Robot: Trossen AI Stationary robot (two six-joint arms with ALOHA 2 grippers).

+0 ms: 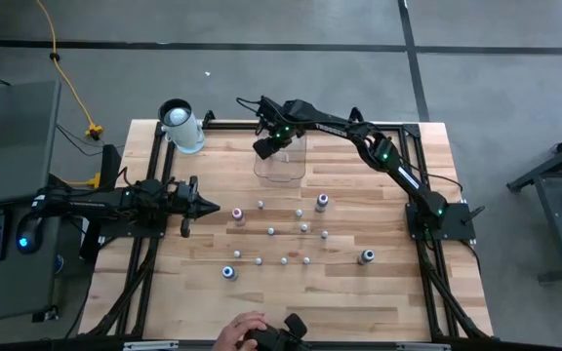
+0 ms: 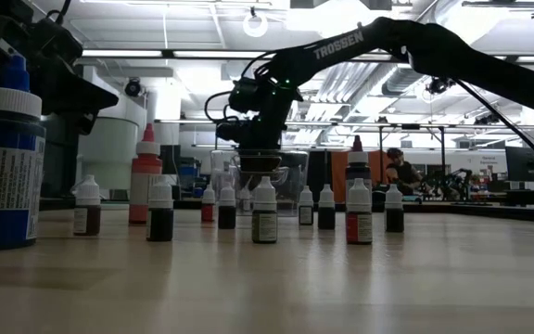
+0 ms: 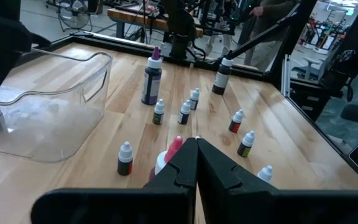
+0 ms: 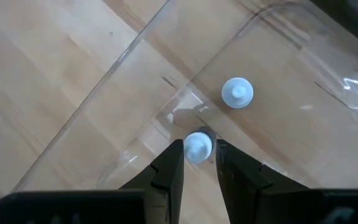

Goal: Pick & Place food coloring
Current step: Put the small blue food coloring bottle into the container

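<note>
Two bottles inside clear bin; right gripper above it, fingers flanking one white cap, grip unclear. Left gripper clenched, idle.

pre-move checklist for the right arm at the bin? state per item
1. Right gripper over the clear bin: ok.
2. Bottle between its fingers, inside the bin wall: ok.
3. Bottle fully let go: cannot tell, fingers sit close on both sides.
4. Another bottle already in the bin, apart from this one: ok.
5. Left gripper shut, clear of the bin: ok.
6. Bottles on the table left to pick: ok.
</note>
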